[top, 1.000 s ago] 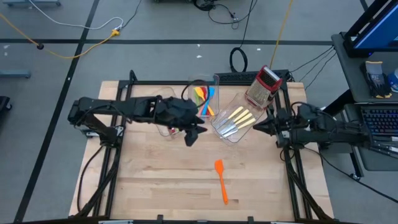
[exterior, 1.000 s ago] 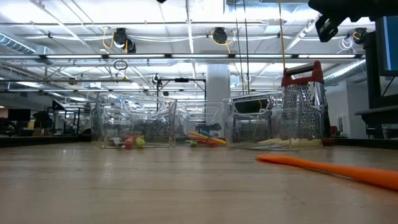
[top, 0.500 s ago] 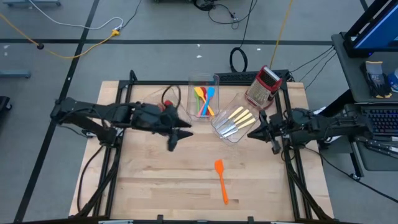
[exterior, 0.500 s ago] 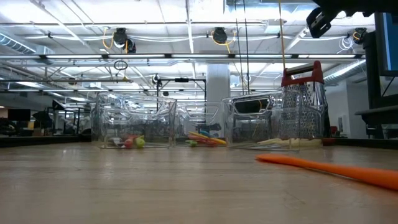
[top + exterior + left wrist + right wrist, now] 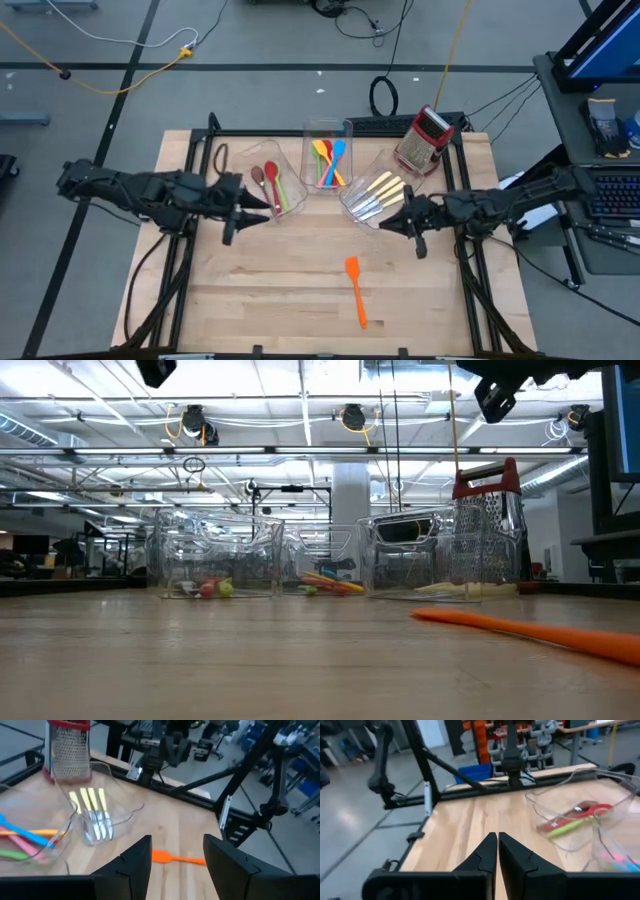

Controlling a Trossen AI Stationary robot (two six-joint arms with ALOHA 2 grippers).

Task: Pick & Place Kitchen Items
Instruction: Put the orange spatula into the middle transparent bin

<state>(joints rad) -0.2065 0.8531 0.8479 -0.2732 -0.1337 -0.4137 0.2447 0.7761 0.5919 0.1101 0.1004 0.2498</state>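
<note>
An orange spatula (image 5: 355, 290) lies flat on the wooden table, toward the near edge, with no gripper near it. It also shows in the left wrist view (image 5: 177, 857). Red, brown and green spoons (image 5: 272, 185) lie in the left clear bin, coloured spatulas (image 5: 328, 160) in the middle bin, and cream-handled cutlery (image 5: 378, 192) in the right bin. My left gripper (image 5: 235, 215) hangs open and empty above the table's left part, by the spoon bin's near-left corner. My right gripper (image 5: 388, 222) is shut and empty, in the air just near of the cutlery bin.
A red-and-silver box grater (image 5: 425, 138) stands at the far right, behind the cutlery bin. The three clear bins stand in a row along the far middle. Bare wood lies around the orange spatula and along the near edge.
My left gripper has drawn back from over the bins toward the table's left edge and sunk a little, uncovering the spoon bin. My right gripper has moved from the right edge toward the table's middle and slightly toward the near edge. Neither finger gap has changed.
</note>
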